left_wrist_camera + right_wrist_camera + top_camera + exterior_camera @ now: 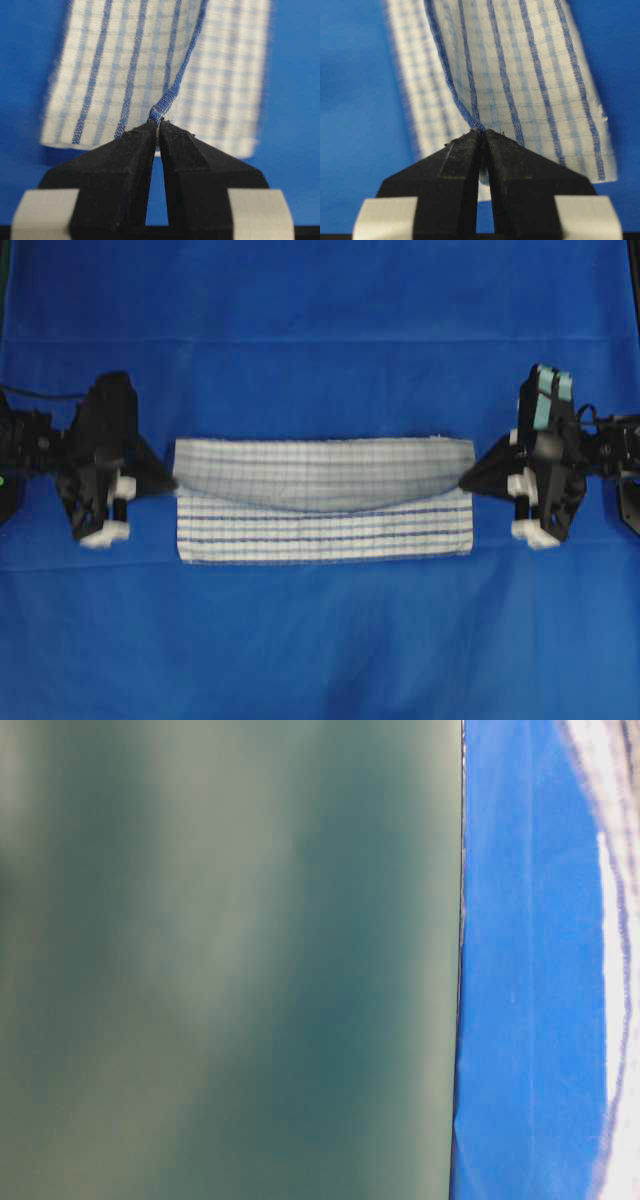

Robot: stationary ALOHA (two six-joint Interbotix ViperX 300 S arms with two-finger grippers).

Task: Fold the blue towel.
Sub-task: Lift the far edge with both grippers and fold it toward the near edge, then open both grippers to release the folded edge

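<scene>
The blue towel [325,500] lies across the middle of the overhead view, a long white strip checked with thin dark-blue and light-blue lines, resting on the solid-blue cloth [320,320] that covers the worktop. It is partly folded: an upper layer sags over the far half in a shallow curve, lowest in the middle and rising toward both ends, while the near half with its bolder blue stripes lies flat and uncovered.

The left hand [172,480] comes in from the left edge of the frame, its black tip meeting the towel's left end at the raised layer. In the left wrist view the two black fingers [125,160] are pressed together on a blue-hemmed edge [172,90] of the towel — clamped on it, with the cloth running up and away from the tips.

The right hand [465,480] mirrors it from the right edge of the frame, its tip at the towel's right end. The right wrist view shows the same thing: fingers [462,165] closed tight on the hemmed edge [455,95], the striped cloth stretching upward beyond them.

The table-level view is mostly filled by a blurred grey-green surface [230,960]; a band of blue covering and a sliver of the towel show down the right side.
</scene>
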